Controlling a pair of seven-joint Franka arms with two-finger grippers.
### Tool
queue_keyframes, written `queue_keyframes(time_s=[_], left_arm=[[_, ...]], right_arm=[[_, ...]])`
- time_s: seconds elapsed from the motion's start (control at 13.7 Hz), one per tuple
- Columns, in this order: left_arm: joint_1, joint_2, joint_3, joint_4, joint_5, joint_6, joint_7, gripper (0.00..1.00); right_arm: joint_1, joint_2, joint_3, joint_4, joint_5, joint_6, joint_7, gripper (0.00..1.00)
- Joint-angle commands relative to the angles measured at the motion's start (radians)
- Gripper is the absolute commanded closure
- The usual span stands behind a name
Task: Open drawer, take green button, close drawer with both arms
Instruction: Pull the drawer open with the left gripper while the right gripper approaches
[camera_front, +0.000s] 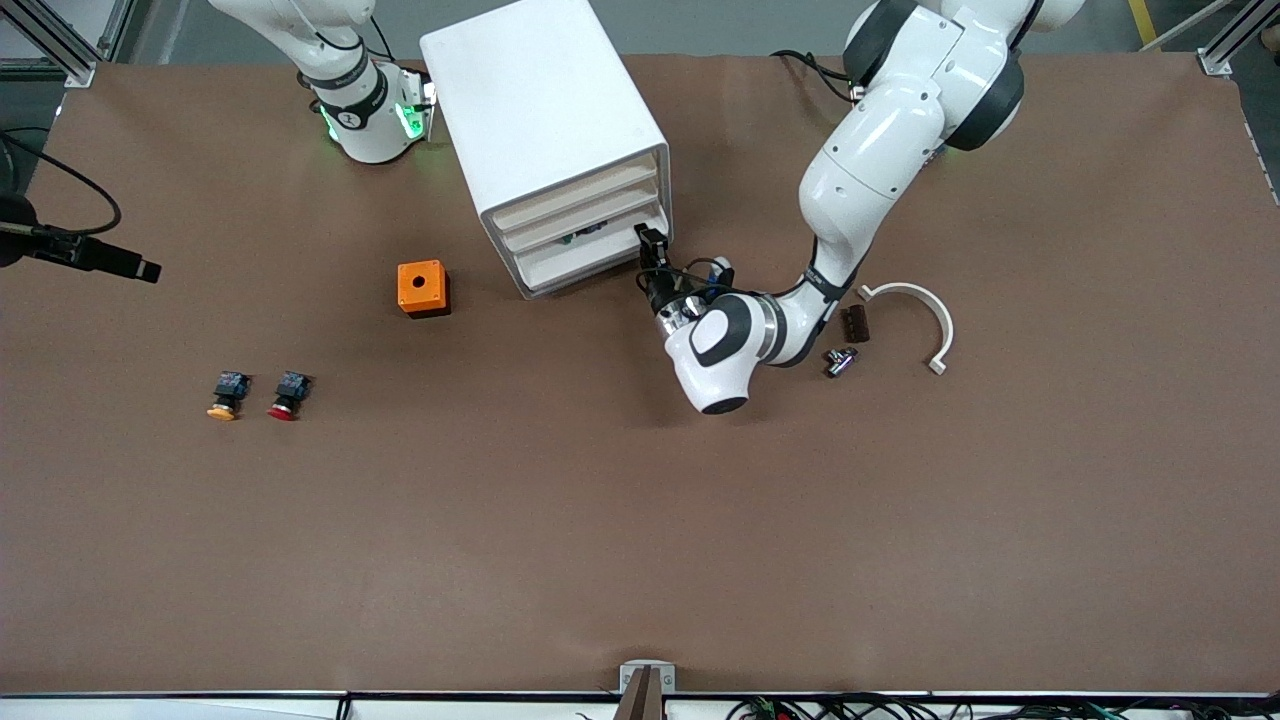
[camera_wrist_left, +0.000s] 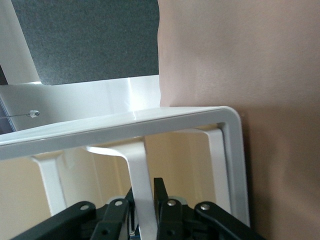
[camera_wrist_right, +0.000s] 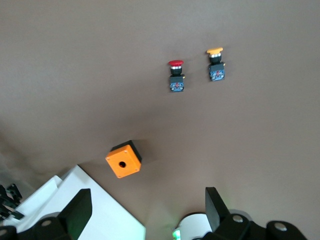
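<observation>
On the brown table (camera_front: 640, 520), left fingers (camera_wrist_left: 117, 215) grip the drawer (camera_front: 585, 262); right fingers (camera_wrist_right: 75, 212) spread.

Even, bright overhead light across the brown counter (camera_front: 640, 520); soft short shadows beside the cabinet (camera_front: 540, 120) and orange box (camera_front: 422, 288); glossy highlights on the left arm (camera_front: 880, 150); left wrist view soft, washed pale at close range

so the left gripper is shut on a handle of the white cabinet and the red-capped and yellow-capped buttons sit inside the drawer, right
Not quite. The left gripper is shut on a handle of the white cabinet, but the red-capped button and yellow-capped button lie on the brown table, as the right wrist view shows.
</observation>
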Motion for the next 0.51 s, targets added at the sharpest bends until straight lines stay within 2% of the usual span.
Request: queue_keyframes(time_s=[0.0,0.22,0.44], left_arm=[[0.041,0.004,0.018,0.015,-0.011,-0.006,-0.008,0.83],[0.069,0.0,0.041,0.021,-0.011,-0.006,-0.007,0.83],[0.093,0.001,0.059,0.043,-0.011,0.0,-0.007,0.83]], right_arm=[[0.069,-0.003,0.005,0.014,0.02,-0.01,0.236,0.0],[0.184,-0.005,0.005,0.012,0.02,-0.003,0.515,0.0],[0.272,-0.006,0.005,-0.003,0.02,0.016,0.652,0.0]])
